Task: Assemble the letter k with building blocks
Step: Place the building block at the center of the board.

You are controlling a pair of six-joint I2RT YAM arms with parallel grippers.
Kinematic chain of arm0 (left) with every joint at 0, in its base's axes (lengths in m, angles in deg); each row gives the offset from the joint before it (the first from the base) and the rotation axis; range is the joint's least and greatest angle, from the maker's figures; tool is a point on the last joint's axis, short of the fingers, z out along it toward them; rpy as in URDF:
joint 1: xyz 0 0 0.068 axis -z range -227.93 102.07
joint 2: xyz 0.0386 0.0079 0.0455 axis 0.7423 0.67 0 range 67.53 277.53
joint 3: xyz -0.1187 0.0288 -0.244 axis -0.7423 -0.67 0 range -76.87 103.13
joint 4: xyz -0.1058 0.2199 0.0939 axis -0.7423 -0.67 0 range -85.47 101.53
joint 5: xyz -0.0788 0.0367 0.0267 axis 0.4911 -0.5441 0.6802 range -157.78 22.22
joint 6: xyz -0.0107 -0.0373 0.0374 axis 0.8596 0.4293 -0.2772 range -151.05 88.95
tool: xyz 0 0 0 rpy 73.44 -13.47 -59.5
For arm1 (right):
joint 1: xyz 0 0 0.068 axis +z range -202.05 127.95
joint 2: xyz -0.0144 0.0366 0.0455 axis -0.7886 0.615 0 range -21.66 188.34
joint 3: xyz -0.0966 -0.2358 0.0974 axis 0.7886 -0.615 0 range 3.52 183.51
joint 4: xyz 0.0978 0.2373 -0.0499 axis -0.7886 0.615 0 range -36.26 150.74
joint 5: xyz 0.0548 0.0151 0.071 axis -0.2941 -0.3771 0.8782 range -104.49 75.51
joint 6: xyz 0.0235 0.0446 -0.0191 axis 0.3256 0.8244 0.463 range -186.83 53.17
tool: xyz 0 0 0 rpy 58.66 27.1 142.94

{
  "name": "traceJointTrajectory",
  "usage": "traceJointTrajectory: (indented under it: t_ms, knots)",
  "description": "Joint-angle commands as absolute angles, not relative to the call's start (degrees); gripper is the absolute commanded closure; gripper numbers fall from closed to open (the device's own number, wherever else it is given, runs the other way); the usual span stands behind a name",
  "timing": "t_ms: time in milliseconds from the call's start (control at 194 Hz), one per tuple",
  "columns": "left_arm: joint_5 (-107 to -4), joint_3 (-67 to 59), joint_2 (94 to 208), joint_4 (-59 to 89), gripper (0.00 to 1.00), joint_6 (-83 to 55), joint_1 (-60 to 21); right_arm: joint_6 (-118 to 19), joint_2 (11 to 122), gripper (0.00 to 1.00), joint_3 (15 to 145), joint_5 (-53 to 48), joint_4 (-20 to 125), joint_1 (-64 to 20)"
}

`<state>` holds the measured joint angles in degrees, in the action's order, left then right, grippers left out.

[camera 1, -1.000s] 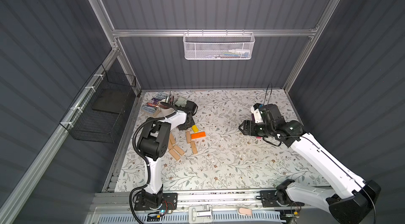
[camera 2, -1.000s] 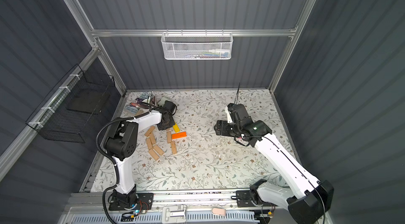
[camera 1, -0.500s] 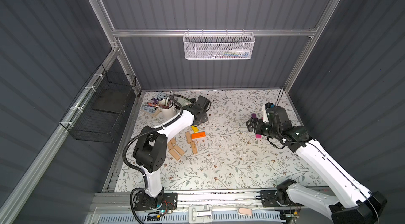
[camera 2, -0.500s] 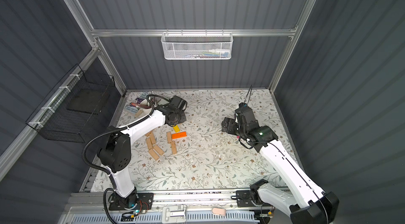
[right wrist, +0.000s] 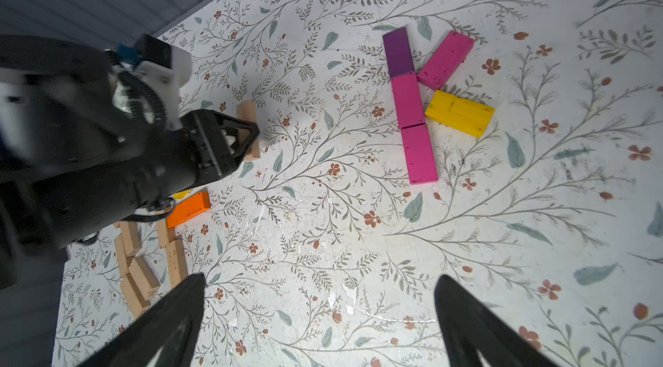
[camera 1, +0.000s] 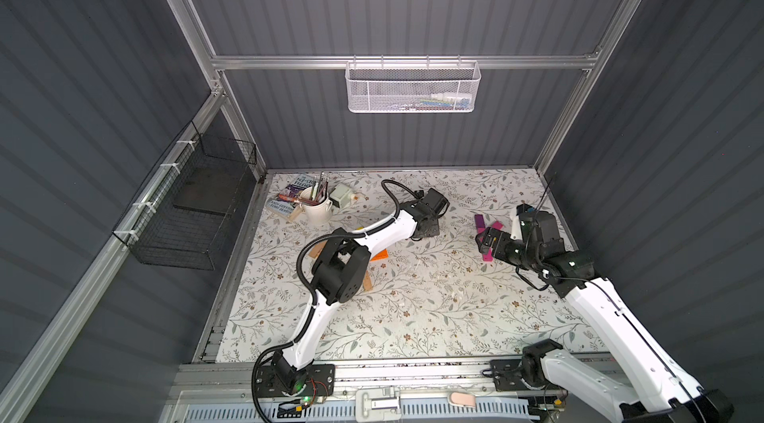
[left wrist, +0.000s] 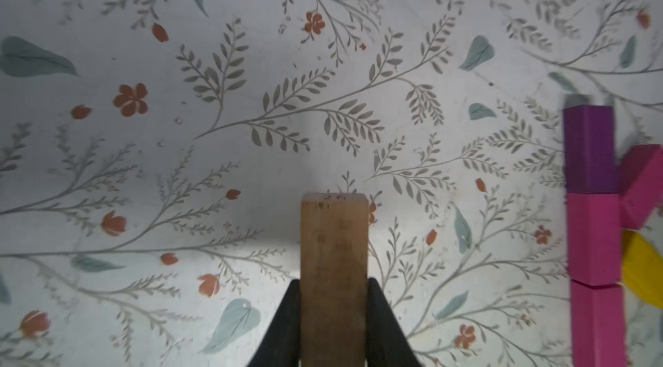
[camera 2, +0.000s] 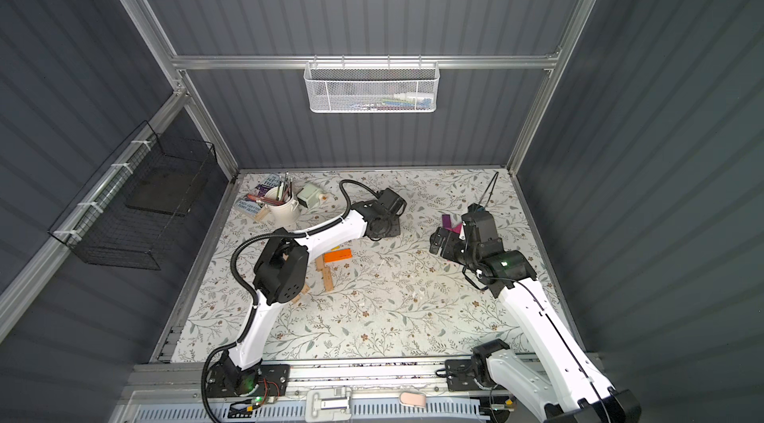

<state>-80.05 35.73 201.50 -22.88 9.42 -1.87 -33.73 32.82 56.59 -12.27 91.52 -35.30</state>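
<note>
- Tan wooden block point(left wrist: 333, 232), probably light and stiff, sits clamped across its long edges in the left gripper point(left wrist: 333, 288) above the mat point(left wrist: 143, 168).
- Right gripper point(right wrist: 321, 277) hangs spread wide, empty, near the pink blocks point(right wrist: 409, 99).

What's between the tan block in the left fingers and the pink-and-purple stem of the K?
Nothing but bare flowered mat lies between the tan block and the stem. The left wrist view shows it, and the right wrist view agrees.

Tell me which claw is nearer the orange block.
Left. The left gripper, clamping a tan block, is just past the orange block; the open right gripper is farther off, near the pink blocks.
</note>
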Motion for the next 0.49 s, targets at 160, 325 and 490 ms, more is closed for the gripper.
traceJointTrajectory:
  t_ms: [160,325,490]
  knots:
    - [-80.82,48.30,210.26,-29.36,0.90,5.58,-2.27,-32.97,32.31,0.01,55.15,-10.60,92.69,-35.53]
    - [-80.75,52.25,213.42,-30.04,0.88,5.94,-2.38,-32.88,32.13,0.01,54.83,-10.54,92.79,-35.57]
    - [-80.42,53.93,215.06,-31.42,0.84,7.84,-2.84,-32.99,32.00,0.01,54.72,-11.02,93.24,-35.53]
